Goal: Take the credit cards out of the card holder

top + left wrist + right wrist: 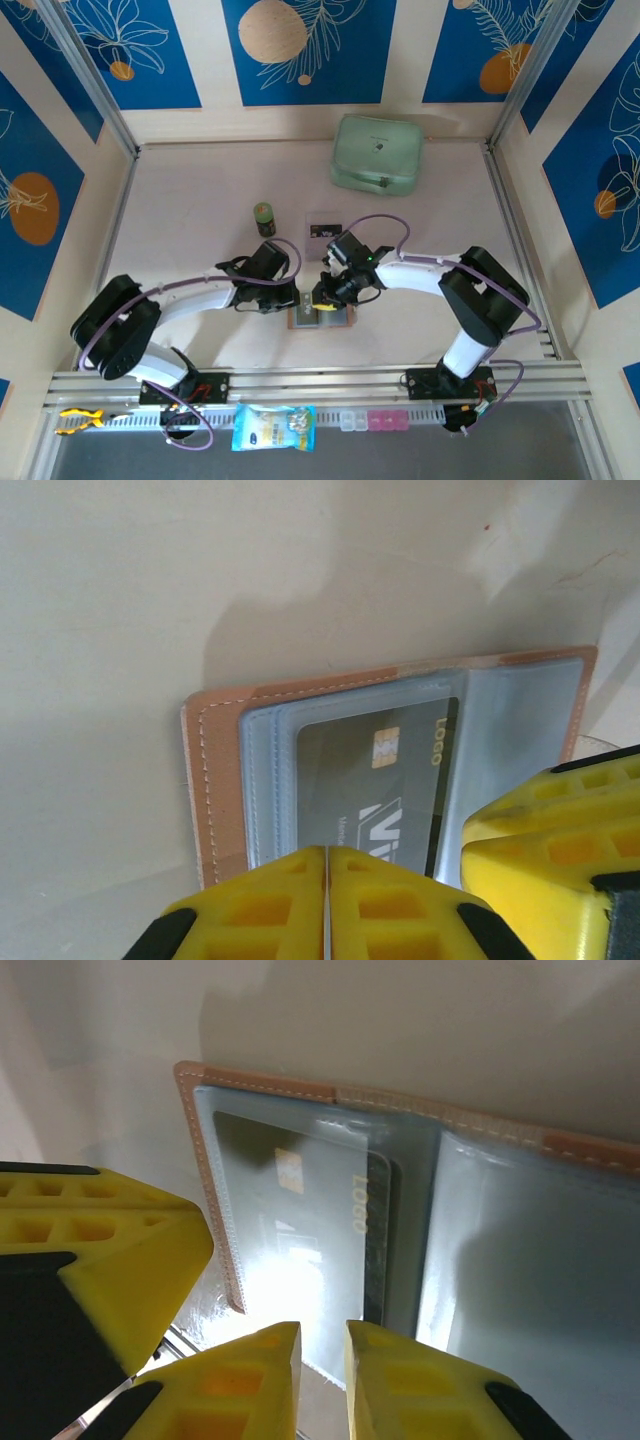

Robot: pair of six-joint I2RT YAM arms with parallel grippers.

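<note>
The wallet (215,780) lies open on the worktop (150,580), card (365,780) in its pocket. The left pincer (327,856) is closed at the wallet's edge. The right pincer (322,1332) is narrowly parted; grip cannot be determined.

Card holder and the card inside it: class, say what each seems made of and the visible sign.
Card holder: tan leather or imitation, matte, judging by stitched edge. Its pocket sleeves: clear glossy plastic, catching glare. Credit card: likely dark smooth plastic, with a gold chip.
</note>
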